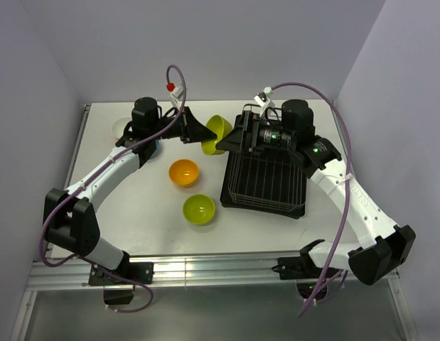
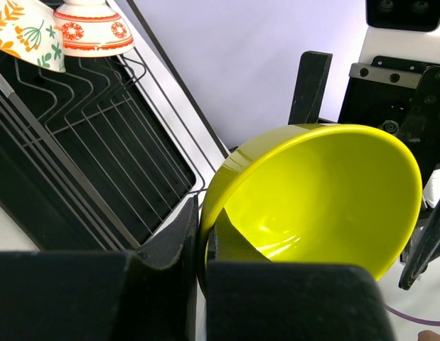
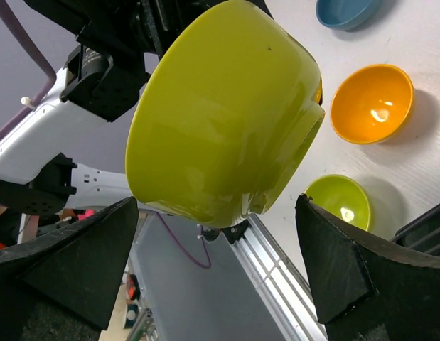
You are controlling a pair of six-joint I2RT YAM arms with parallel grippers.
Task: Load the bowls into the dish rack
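L gripper (image 2: 205, 266) pinched on rim of lime bowl (image 2: 312, 199), held tilted in air by rack (image 2: 77, 185) corner. R gripper (image 3: 218, 201) wide open, fingers either side of it, not touching. In rack, one end: cream bowl (image 2: 24, 32) and red-patterned bowl (image 2: 92, 28), upturned. Orange bowl (image 1: 184, 172), 2nd lime bowl (image 1: 199, 209) and blue bowl (image 3: 347, 11) sit empty on table (image 1: 134, 213).

This is a robotics lab cell, not a kitchen. A white table (image 1: 134, 234) sits boxed in by plain pale walls (image 1: 241, 35) on three sides, with nothing hung on them. An aluminium rail (image 1: 205, 273) runs along the table's near edge, and the left arm (image 1: 106, 174) and right arm (image 1: 355, 202), both white and black, are mounted there. Purple cables (image 1: 175, 67) loop loosely from the arms. The only homely things look like set-out props: a black wire dish rack (image 1: 262, 181), an orange bowl (image 1: 184, 172), a lime green bowl (image 2: 312, 192) and other small plastic bowls on the bare tabletop.
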